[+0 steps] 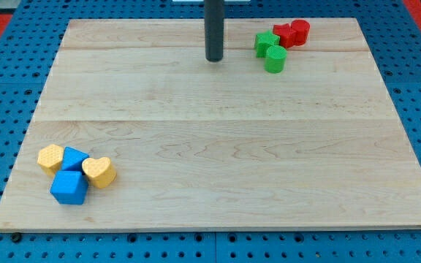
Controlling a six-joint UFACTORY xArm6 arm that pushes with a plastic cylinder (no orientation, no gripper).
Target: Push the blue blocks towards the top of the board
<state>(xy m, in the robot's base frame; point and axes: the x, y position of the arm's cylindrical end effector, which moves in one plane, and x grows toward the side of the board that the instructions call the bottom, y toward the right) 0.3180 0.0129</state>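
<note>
The straight dark rod is seen entering from the view's top, held upright — near the centre line, slightly left. My tip (214,58) is moving in the upper part, touching nothing.

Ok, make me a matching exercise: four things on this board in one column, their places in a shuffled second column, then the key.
Things:
1. my tip
2. blue cube
3. red blocks
4. yellow heart

Places:
A. the view's top right corner, beside the green blocks
B. the view's top, near the middle, touching no block
C. lowest of the bottom-left cluster
D. right side of the bottom-left cluster

Pairs: 1-B, 2-C, 3-A, 4-D
</note>
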